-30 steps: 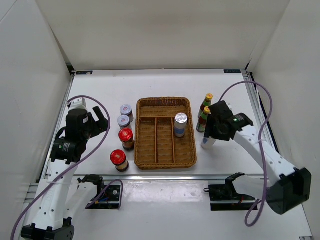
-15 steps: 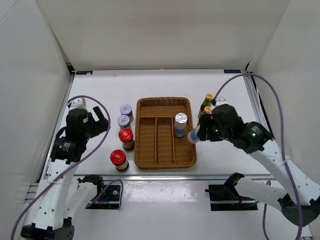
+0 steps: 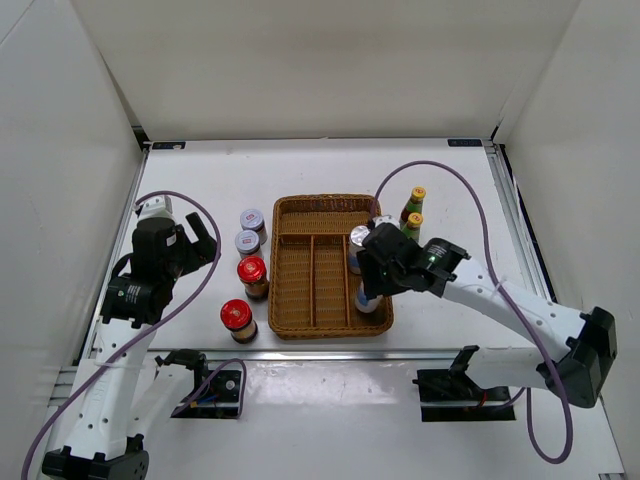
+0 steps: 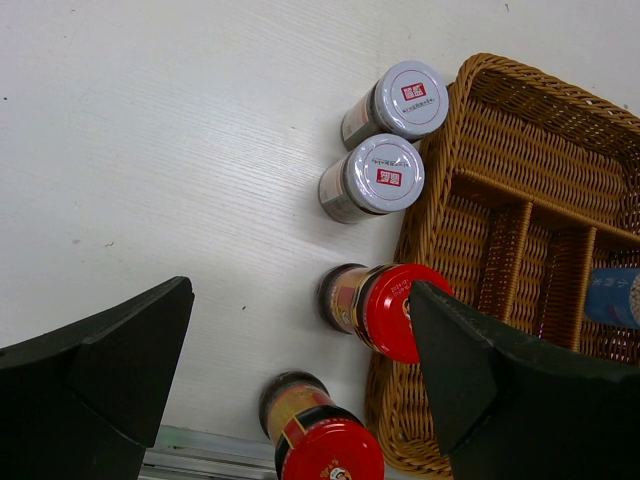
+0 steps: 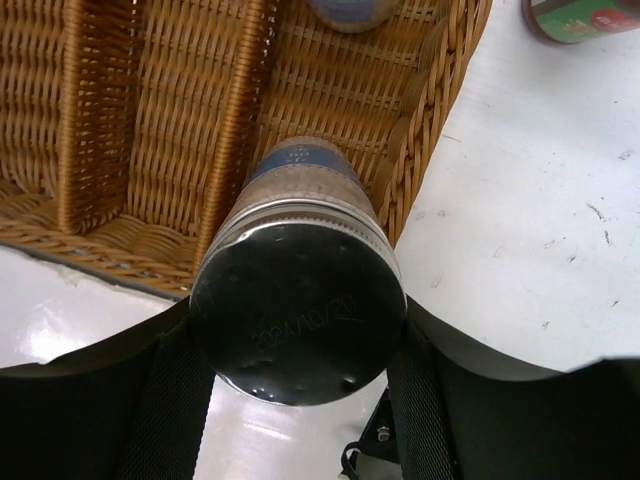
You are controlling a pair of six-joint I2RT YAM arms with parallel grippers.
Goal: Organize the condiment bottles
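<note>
My right gripper (image 3: pixel 371 284) is shut on a silver-topped white-blue cylinder (image 3: pixel 367 299) (image 5: pixel 298 300), holding it tilted over the front of the right compartment of the wicker tray (image 3: pixel 300 318). A second such cylinder (image 3: pixel 358 240) (image 5: pixel 350 10) stands farther back in that compartment. Two green yellow-capped bottles (image 3: pixel 413 203) (image 3: pixel 410 226) stand right of the tray. Left of it are two grey-lilac-lidded jars (image 4: pixel 405 97) (image 4: pixel 383 175) and two red-lidded brown jars (image 4: pixel 385 308) (image 4: pixel 320 445). My left gripper (image 4: pixel 300 300) hangs open over the table left of the jars, holding nothing.
The tray's left and middle long compartments (image 3: pixel 314 275) and its rear cross compartment (image 3: pixel 325 220) hold nothing. White walls enclose the table on three sides. A metal rail (image 3: pixel 330 352) runs along the front edge, just ahead of the tray.
My right arm has carried the cylinder leftward from the table beside the tray to over the tray's right compartment. The left arm has not moved.
</note>
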